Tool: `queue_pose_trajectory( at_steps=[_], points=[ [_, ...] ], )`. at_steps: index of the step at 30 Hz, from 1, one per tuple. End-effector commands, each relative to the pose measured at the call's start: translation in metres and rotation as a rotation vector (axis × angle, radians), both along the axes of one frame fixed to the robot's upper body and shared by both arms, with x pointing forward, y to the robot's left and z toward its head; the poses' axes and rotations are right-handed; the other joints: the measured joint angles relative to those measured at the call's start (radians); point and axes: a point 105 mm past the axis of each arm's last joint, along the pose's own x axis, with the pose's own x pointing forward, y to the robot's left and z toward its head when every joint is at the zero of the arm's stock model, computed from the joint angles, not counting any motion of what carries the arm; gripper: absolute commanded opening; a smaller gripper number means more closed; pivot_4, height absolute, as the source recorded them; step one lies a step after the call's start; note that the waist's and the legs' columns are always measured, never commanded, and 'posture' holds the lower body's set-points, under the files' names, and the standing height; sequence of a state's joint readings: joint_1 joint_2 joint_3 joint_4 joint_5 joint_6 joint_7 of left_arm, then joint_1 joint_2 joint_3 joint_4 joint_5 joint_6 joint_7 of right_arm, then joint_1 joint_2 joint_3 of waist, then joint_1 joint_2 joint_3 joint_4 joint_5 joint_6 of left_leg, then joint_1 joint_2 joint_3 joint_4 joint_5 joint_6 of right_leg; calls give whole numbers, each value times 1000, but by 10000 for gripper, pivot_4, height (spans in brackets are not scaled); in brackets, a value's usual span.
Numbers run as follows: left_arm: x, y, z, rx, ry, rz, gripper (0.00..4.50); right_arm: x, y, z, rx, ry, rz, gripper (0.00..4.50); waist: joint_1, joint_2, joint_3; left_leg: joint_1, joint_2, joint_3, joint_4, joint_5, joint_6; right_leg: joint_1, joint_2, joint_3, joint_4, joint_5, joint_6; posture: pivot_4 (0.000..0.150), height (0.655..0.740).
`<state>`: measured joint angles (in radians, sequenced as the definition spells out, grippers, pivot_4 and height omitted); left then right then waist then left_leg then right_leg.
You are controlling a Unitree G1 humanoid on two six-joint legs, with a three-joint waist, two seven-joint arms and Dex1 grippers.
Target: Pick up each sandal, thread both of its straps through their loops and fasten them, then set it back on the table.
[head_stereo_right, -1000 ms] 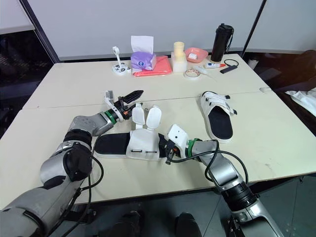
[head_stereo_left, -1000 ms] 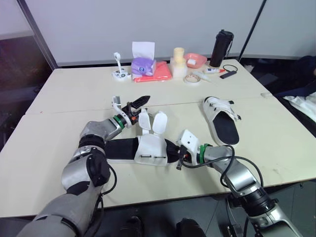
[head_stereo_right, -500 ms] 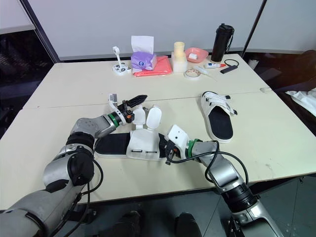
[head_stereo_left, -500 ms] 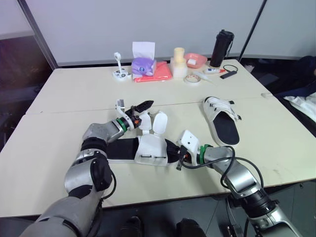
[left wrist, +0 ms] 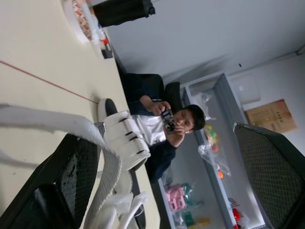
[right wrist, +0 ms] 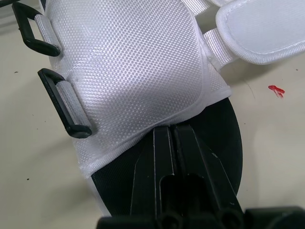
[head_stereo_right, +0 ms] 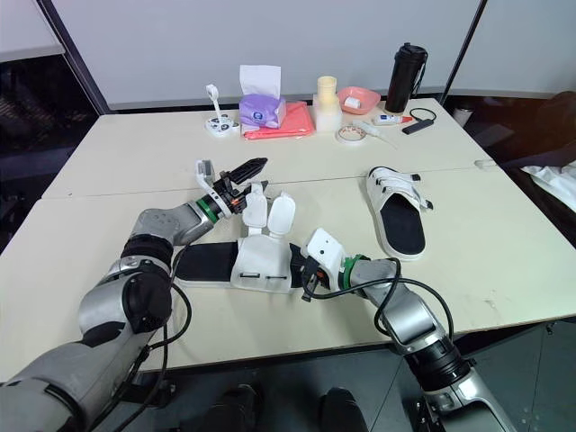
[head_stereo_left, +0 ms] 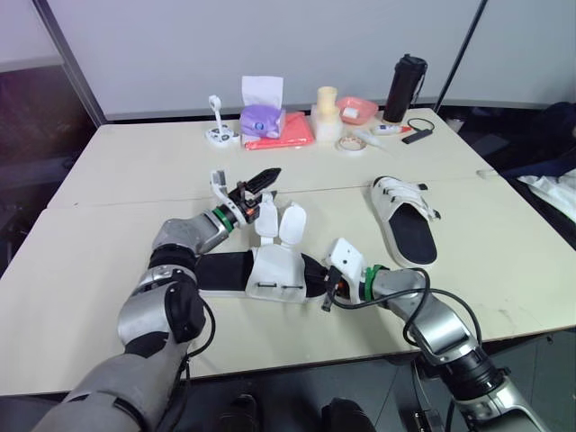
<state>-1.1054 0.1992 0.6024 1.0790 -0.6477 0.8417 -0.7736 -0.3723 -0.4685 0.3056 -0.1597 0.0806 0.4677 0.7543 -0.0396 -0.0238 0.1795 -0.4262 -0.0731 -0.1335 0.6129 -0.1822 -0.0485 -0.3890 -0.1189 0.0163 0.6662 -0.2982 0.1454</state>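
Progress looks about half, in my judgement: the white-strapped, black-soled sandal (head_stereo_left: 403, 220) on your right side of the cream tabletop (head_stereo_left: 117, 162) appears fastened. The matching open sandal (head_stereo_left: 270, 270) lies flat in the middle, and both of its white straps (head_stereo_left: 279, 220) stand free of their black loops (right wrist: 64, 102). Your right gripper (right wrist: 171, 131) is clenched, fingers together on that sandal's black insole. Your left gripper (head_stereo_left: 255, 183) is spread wide at the strap tips and grips nothing. You still have to thread and fasten both straps.
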Motion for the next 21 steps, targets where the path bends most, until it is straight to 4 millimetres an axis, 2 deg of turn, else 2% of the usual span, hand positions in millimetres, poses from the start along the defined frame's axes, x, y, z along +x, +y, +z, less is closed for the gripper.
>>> queue_pose_trajectory(
  at_steps=[1, 3, 5, 10, 11, 18, 21],
  points=[
    [2, 2, 21, -25, -67, -1, 45000, -4, -6, -13, -40, 43, -14, 701, 0, 0, 0, 0, 0, 0, 0, 0, 0, 0, 0, 0, 0, 0, 0, 1500, 7400],
    [2, 3, 21, -25, -69, 0, 39678, -4, -6, -12, -40, 43, -16, 0, 0, 0, 0, 0, 0, 0, 0, 0, 0, 0, 0, 0, 0, 0, 0, 1500, 7400],
    [2, 3, 22, -25, -73, 1, 31532, -3, -7, -12, -41, 42, -17, 0, 0, 0, 0, 0, 0, 0, 0, 0, 0, 0, 0, 0, 0, 0, 0, 1500, 7400],
    [0, 4, 27, -24, -109, -11, 4514, -3, -7, -12, -41, 42, -16, 0, 1, 0, 0, 0, 0, 0, 0, 0, 0, 0, 0, 0, 0, 0, 0, 1500, 7400],
    [-1, 4, 29, -19, -132, -21, 345, -3, -6, -12, -41, 42, -15, 0, 1, 0, 0, 0, 0, 0, 0, 0, 0, 0, 0, 0, 0, 0, 0, 1500, 7400],
    [-35, -11, 46, 121, -469, -185, 345, -3, -7, -12, -46, 42, -10, 0, -2, 0, 0, 0, 0, 0, -1, 0, 0, 0, 0, 1, -1, 0, 0, 1500, 7400],
    [-65, -23, 47, 297, -729, -262, 345, -3, -6, -12, -48, 43, -5, 0, -2, 0, 0, 0, 0, 0, -1, 0, 0, 0, 0, 1, -1, 0, -1, 1500, 7400]
  ],
)
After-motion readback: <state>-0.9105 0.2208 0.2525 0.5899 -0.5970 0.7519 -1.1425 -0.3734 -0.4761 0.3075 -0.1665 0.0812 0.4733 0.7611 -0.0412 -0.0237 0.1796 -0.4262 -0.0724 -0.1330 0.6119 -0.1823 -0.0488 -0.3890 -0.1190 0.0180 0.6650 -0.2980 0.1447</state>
